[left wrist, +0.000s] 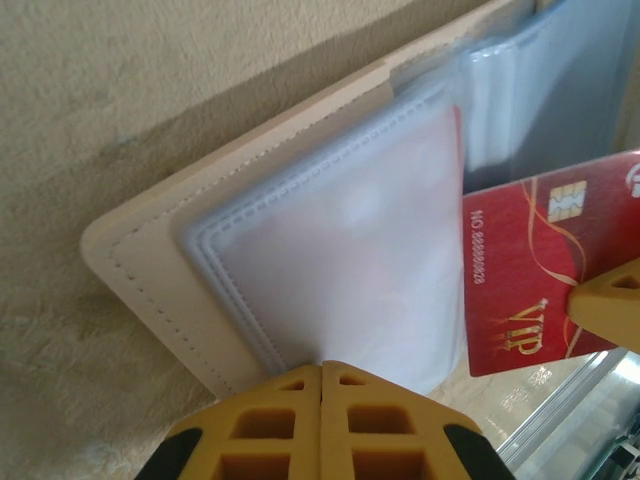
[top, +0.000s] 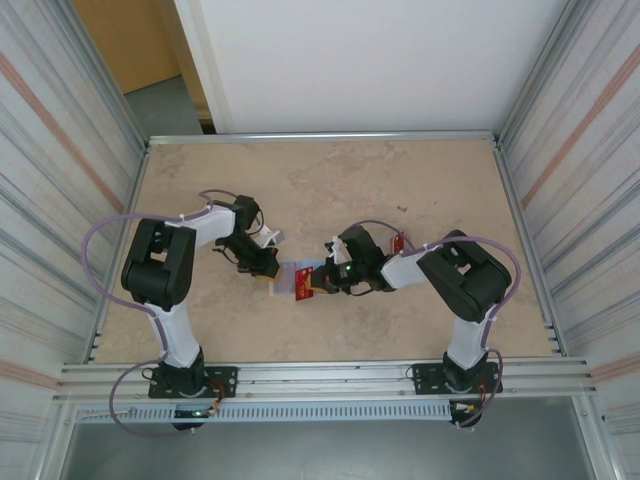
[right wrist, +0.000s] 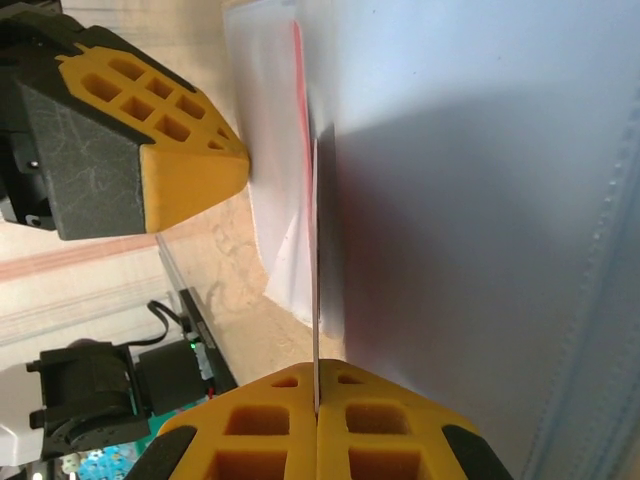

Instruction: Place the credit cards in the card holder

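The beige card holder (top: 284, 279) lies open mid-table, its pale pockets (left wrist: 340, 250) facing up. My left gripper (top: 266, 266) is shut with its tips (left wrist: 322, 368) meeting on the near edge of a pocket leaf. My right gripper (top: 323, 283) is shut on a red credit card (top: 305, 284). In the left wrist view this card (left wrist: 530, 270) shows "VIP" print and a chip, its left edge at the pocket's right edge. From the right wrist the gripper (right wrist: 318, 400) holds the card (right wrist: 316, 300) edge-on beside the pocket leaf (right wrist: 450, 200). Another red credit card (top: 398, 242) lies behind the right arm.
The table (top: 330, 180) is a mottled beige board with metal rails round it and corrugated walls left and right. In the right wrist view the left gripper's yellow finger (right wrist: 160, 130) stands close on the left of the card.
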Available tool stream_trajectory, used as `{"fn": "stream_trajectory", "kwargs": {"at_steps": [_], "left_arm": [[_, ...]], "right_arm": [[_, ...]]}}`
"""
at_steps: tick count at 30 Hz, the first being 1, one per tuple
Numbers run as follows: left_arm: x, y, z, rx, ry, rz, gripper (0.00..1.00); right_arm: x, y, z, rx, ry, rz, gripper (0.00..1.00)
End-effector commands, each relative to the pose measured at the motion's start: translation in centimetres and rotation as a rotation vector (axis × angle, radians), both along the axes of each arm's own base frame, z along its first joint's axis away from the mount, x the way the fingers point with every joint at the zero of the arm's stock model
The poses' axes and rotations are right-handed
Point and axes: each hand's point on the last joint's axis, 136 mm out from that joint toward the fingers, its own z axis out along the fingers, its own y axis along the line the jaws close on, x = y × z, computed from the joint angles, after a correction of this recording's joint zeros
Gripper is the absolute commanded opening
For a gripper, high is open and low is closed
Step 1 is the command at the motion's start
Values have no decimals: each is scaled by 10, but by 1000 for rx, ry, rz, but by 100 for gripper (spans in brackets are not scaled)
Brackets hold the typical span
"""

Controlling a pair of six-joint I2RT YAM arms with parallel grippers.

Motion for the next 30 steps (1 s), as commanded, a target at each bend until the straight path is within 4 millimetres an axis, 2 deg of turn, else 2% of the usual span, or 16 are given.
{"fn": "stream_trajectory", "kwargs": {"at_steps": [1, 5, 9, 21, 30], "left_arm": [[-3, 4, -6, 26, 5, -14, 0], [-3, 4, -6, 24, 7, -11, 0], [-2, 4, -5, 26, 8, -13, 0], [-3, 4, -4, 20, -3, -12, 0], [-2, 4, -1, 21, -10, -10, 0]], "right_arm": [[-7, -4, 19, 7, -18, 13, 0], [-18, -10, 23, -19, -31, 23, 0], [-22, -6, 21, -19, -24, 37, 0], [-25, 4, -2, -14, 24, 47, 0], [-24, 5, -8, -12, 33, 43, 0]]}}
